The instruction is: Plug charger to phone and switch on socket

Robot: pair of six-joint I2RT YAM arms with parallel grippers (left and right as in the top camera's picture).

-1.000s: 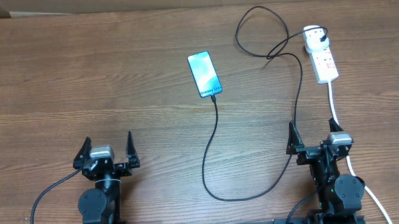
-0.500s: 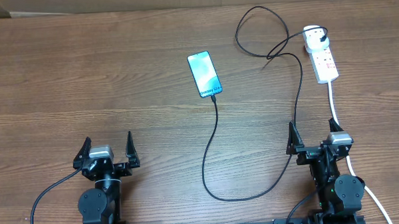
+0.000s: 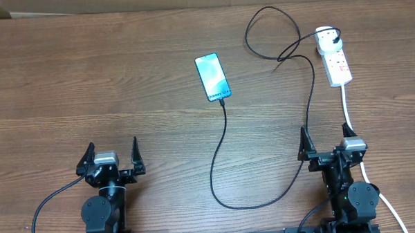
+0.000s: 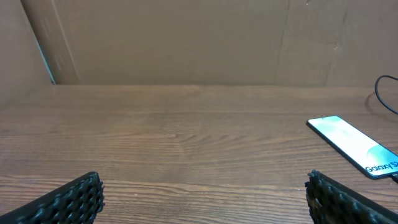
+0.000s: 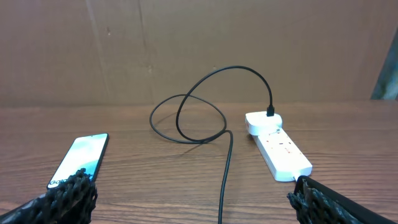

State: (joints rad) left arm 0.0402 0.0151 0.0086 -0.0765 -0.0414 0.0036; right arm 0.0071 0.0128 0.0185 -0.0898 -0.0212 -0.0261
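The work surface is a brown wood-grain table (image 3: 88,65), with a plain cardboard wall (image 4: 186,43) behind its far edge.

**Left gripper** (image 3: 112,145): released, with jaws spread wide and nothing between them. It sits at the near-left edge of the table. In the left wrist view, its ridged black fingers (image 4: 65,199) frame bare wood. The phone is ahead and to the right, well apart from them.

**Right gripper** (image 3: 324,134): released, with jaws spread wide and nothing grasped. It sits at the near-right edge. The charger (image 3: 222,143) passes close beside its left finger; contact cannot be determined. The thick white lead (image 3: 347,108) runs past its right side.

**Phone** (image 3: 213,77): lies flat, screen up, near the table centre and slightly tilted. The screen is lit blue-teal.

**Charger routing:**
- The connector tip (image 3: 222,100) meets the phone's near short edge. Whether it is fully seated cannot be determined.
- The cable then sweeps toward the near edge and curves up past the right gripper.
- It forms a loose loop at the far right and ends at the black plug (image 3: 337,37) on the far end of the socket.

**Socket** (image 3: 333,57): a white extension block at the far right, lying lengthwise and well apart from the phone. It carries red switch marks; the switch position cannot be determined.
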